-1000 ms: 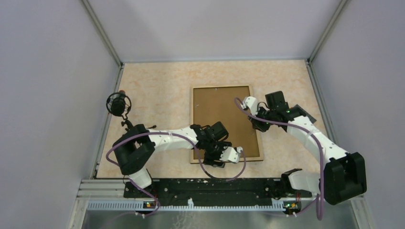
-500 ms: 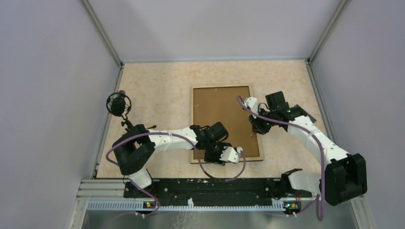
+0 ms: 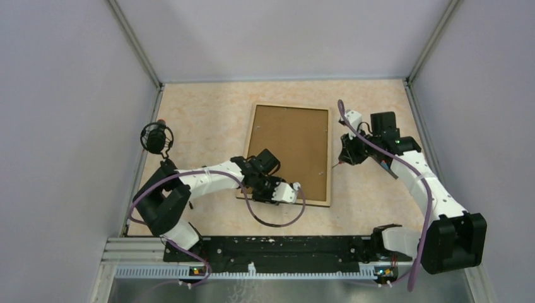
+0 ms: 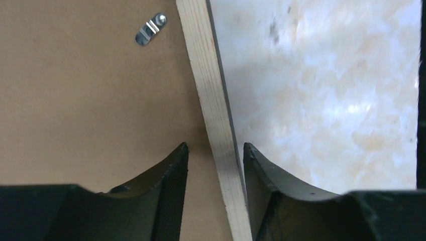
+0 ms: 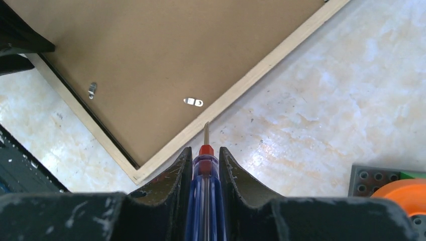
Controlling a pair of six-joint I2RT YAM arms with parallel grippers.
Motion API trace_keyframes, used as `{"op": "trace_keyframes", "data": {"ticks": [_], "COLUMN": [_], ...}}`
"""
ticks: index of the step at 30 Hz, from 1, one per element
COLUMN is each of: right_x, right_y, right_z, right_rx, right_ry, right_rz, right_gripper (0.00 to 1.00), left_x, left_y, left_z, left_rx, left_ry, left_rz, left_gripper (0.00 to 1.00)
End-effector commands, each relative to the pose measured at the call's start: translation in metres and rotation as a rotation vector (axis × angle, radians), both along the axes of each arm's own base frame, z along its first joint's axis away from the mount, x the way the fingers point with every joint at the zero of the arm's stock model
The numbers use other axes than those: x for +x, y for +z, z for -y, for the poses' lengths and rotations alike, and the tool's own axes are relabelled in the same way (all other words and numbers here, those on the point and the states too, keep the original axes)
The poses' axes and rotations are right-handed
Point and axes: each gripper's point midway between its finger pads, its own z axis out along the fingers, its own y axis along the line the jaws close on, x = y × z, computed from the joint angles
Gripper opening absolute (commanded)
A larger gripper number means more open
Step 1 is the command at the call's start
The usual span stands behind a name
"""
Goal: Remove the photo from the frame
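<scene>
Grey panel walls [image 3: 63,95] box in a marbled beige table [image 3: 202,120], where a small round black caged device [image 3: 156,137] stands on a stalk at the far left edge. Beside it, the left gripper [image 4: 215,153] reaches across the near side of the large rectangular picture frame [image 3: 293,148], its two black fingers [image 4: 171,175] narrowly parted and set astride the pale wooden rim, one over the brown board back, the other over the table, with a little gap showing on either side. That frame lies face-down at mid-table, turned slightly askew, its glazed front out of sight; small silver metal clips [image 5: 193,102] dot the backing. At the frame's right edge, the right gripper [image 5: 205,150] is closed on a blue-handled screwdriver with a red collar [image 5: 205,201], whose steel tip points at the rim just beside one clip; contact cannot be judged. Farther right, a grey studded block [image 5: 377,175] and an orange rounded object [image 5: 407,193] sit near the table's edge.
</scene>
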Motion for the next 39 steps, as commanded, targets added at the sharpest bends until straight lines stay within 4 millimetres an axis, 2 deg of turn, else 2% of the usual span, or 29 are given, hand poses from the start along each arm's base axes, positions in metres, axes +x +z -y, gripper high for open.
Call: {"op": "trace_keyframes", "data": {"ticks": [1, 4, 6, 10, 13, 16, 20, 25, 28, 30, 35, 39], "right_x": [0.031, 0.044, 0.051, 0.060, 0.061, 0.063, 0.069, 0.077, 0.078, 0.078, 0.073, 0.070], "right_y": [0.037, 0.047, 0.051, 0.058, 0.058, 0.059, 0.061, 0.059, 0.056, 0.054, 0.050, 0.047], "right_z": [-0.002, -0.003, -0.004, -0.006, -0.006, -0.003, 0.001, 0.002, 0.001, 0.000, -0.002, -0.003], "right_rx": [0.045, 0.053, 0.060, 0.084, 0.088, 0.079, 0.058, 0.036, 0.034, 0.035, 0.041, 0.044], "right_ry": [-0.050, -0.064, -0.077, -0.098, -0.105, -0.112, -0.115, -0.107, -0.100, -0.096, -0.084, -0.074], "right_rz": [0.129, 0.152, 0.158, 0.170, 0.163, 0.163, 0.171, 0.161, 0.153, 0.147, 0.129, 0.116], "right_gripper": [0.00, 0.00, 0.00, 0.00, 0.00, 0.00, 0.00, 0.00, 0.00, 0.00, 0.00, 0.00], "left_x": [-0.034, -0.029, -0.022, -0.006, 0.001, -0.003, -0.018, -0.030, -0.044, -0.063, -0.112, -0.125], "left_y": [-0.014, 0.006, 0.023, 0.058, 0.075, 0.071, 0.039, 0.011, -0.001, -0.005, -0.002, 0.009], "left_z": [-0.067, -0.044, -0.021, 0.029, 0.060, 0.083, 0.107, 0.118, 0.113, 0.107, 0.088, 0.082], "left_rx": [0.240, 0.149, 0.061, -0.132, -0.235, -0.241, -0.151, -0.088, -0.040, -0.005, 0.038, 0.033], "left_ry": [0.006, 0.051, 0.102, 0.203, 0.209, 0.156, 0.077, 0.025, -0.020, -0.070, -0.188, -0.206], "left_rz": [-0.153, -0.168, -0.178, -0.201, -0.207, -0.194, -0.142, -0.131, -0.149, -0.176, -0.281, -0.330], "left_gripper": [0.53, 0.66, 0.72, 0.79, 0.81, 0.81, 0.79, 0.77, 0.69, 0.61, 0.52, 0.50]}}
